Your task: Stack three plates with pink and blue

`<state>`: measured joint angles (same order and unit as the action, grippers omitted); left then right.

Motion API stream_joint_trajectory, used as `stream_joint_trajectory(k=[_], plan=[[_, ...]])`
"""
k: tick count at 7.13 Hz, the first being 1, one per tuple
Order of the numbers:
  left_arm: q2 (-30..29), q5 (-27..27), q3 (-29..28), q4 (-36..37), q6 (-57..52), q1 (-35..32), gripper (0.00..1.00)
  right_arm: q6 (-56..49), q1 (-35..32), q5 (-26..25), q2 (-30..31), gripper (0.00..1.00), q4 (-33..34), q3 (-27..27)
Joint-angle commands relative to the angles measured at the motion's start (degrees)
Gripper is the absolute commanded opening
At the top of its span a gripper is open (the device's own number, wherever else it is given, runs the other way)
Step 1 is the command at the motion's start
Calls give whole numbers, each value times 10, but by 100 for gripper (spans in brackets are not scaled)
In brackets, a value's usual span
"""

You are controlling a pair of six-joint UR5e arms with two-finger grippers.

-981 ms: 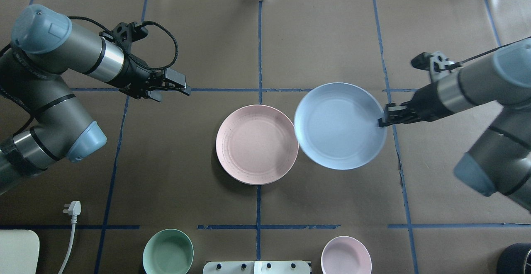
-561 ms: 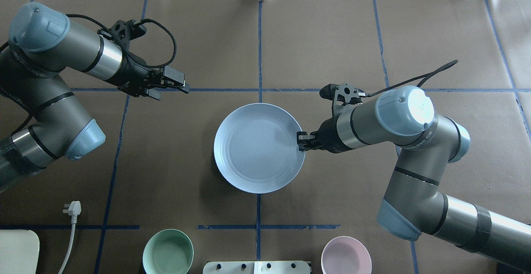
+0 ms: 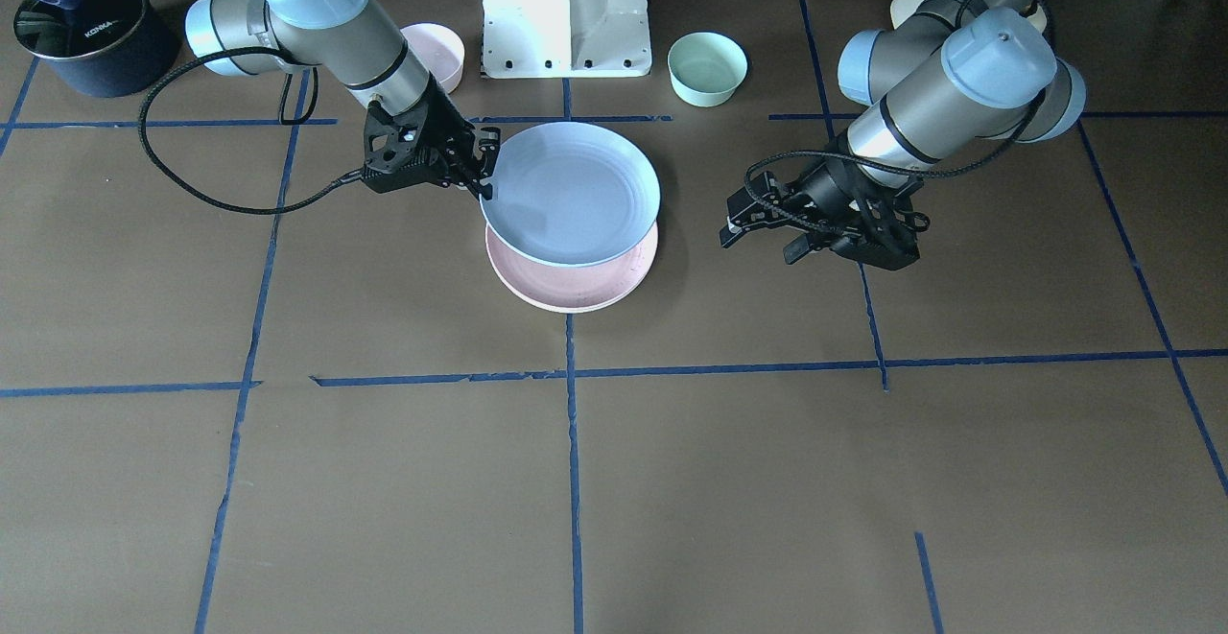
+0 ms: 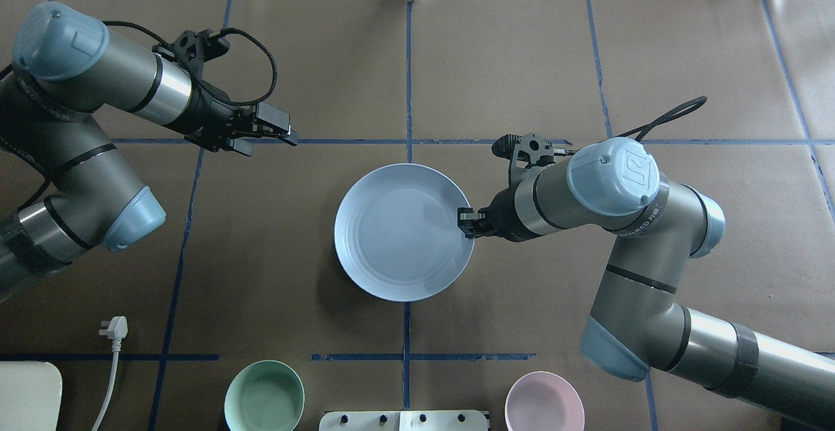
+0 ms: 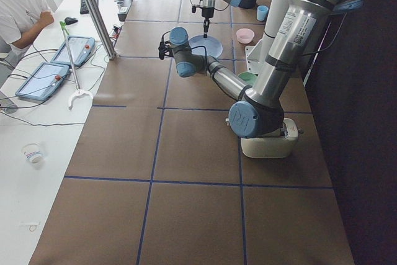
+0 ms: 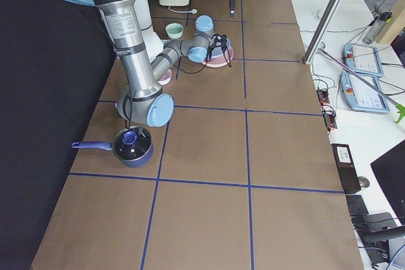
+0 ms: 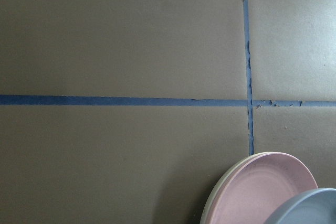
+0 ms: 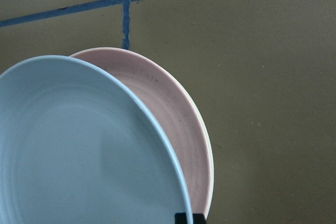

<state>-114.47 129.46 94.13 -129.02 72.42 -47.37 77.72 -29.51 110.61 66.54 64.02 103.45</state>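
My right gripper (image 4: 464, 222) is shut on the rim of the light blue plate (image 4: 403, 232) and holds it, slightly tilted, just above the pale pink plate (image 3: 576, 287). From overhead the blue plate hides the pink one. In the left wrist view the pink plate (image 7: 262, 190) lies on a cream-beige plate, of which only a thin rim (image 7: 211, 206) shows. In the front view the right gripper (image 3: 484, 174) is at the blue plate's (image 3: 571, 195) edge. My left gripper (image 4: 277, 141) is open and empty, well to the left of the stack; it also shows in the front view (image 3: 758, 243).
A mint-green bowl (image 4: 264, 395) and a small pink bowl (image 4: 545, 401) stand at the near edge beside the robot base (image 3: 566, 11). A dark pot (image 3: 82, 30) is at the robot's right. A white plug and cable (image 4: 114, 330) lie near left.
My right arm has carried the blue plate left, from beside the pink plate to directly over it, covering it from overhead. The left arm has barely moved.
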Motion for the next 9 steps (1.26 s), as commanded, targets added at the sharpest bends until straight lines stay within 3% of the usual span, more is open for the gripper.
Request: stream_joint_trajectory(k=[1,2,4,6,7,9], plan=[[0,0,1,0,1,0,100,7,-6,0,-11,24,-1,-18],[0,0,0,0,1,0,100,8,-5,-1,-12,99,-5,-19],[1,4,-3,2,-7,-13,100,14,-29,17,-13,100,-5,-11],[37,36,-15,1,-53,-66,100,-20,-160,129,58,100,-4,5],[75,40,-17,21,-149,-84,100,-130,-223,173,119,100,-2,10],[148,41,-6,109,-373,-163,100,-356,-360,211,224,100,6,-4]])
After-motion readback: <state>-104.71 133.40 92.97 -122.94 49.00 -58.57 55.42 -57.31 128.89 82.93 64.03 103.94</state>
